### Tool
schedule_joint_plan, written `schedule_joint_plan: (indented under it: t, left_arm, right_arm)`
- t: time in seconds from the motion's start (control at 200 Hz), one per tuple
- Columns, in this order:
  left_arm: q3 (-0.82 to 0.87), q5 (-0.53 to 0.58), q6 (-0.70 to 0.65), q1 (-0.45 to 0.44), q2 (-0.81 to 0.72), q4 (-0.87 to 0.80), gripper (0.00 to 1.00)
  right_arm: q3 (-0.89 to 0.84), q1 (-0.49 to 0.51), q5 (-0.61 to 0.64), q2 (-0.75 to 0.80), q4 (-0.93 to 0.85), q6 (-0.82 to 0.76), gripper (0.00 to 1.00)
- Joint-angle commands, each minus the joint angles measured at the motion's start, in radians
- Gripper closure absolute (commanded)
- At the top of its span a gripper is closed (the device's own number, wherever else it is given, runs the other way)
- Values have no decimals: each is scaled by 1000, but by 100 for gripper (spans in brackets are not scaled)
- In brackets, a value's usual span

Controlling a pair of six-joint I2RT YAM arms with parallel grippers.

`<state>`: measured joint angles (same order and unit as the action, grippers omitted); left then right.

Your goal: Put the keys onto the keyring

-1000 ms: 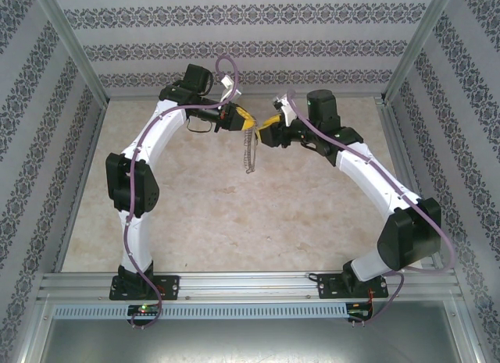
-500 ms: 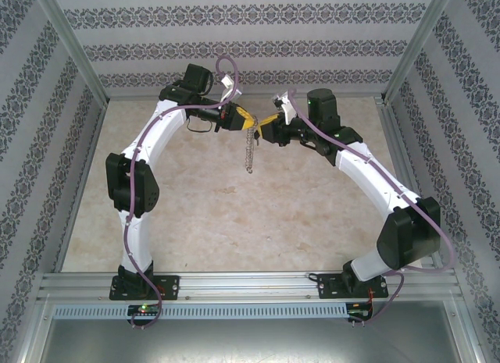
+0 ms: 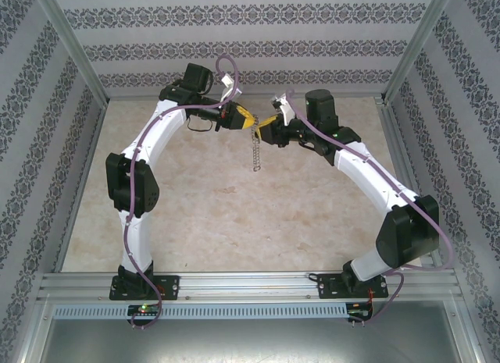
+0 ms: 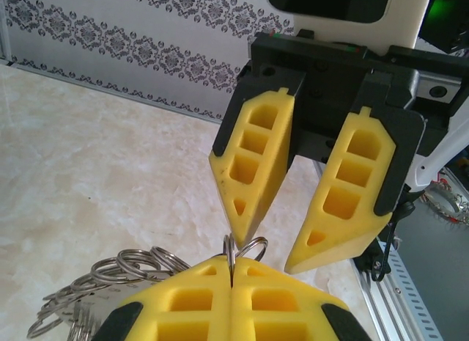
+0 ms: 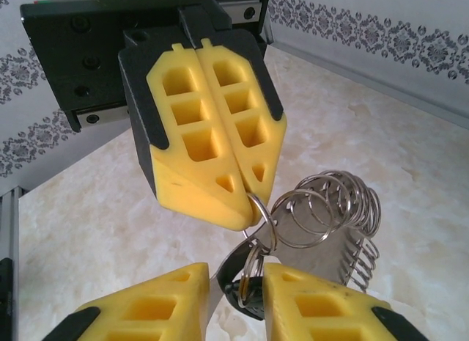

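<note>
The keyring, clamped at its top loop by the closed left pincer, is hung long-axis down above the tabletop, while the facing right pincer, jaws narrowly apart, is set astride the black-headed key just beneath, a firm grip not being discernible.

We see a thin silver chain-like keyring dangling; just above it, the yellow-fingered left gripper and right gripper meet.
</note>
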<state>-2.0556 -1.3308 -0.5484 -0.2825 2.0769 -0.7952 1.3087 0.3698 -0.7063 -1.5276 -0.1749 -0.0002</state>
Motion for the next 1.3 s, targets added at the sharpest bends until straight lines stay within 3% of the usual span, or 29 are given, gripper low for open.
schedule_joint_plan:
  t: [0.0,0.15,0.869,1.029,1.119,1.294]
  left_arm:
    - [-35,-22,4,-12,-21,31,100]
    - [-34,-18,5,-11,-24,36,100]
    - [2,-18,23,-11,-43,74,100]
    - [3,-16,21,-12,-44,72,100]
    - [3,-14,20,-12,-46,71,100]
    - [7,-16,19,-11,-55,72,100]
  right_arm:
    - [9,11,-22,-19,-3,-9,81]
    - [10,11,-34,-23,-13,-15,100]
    - [90,92,-44,-82,-88,-73,100]
    - [75,72,-72,-48,-83,-55,66]
    - [36,30,-121,2,-29,-11,61]
    - [-60,-76,-151,96,103,98,58]
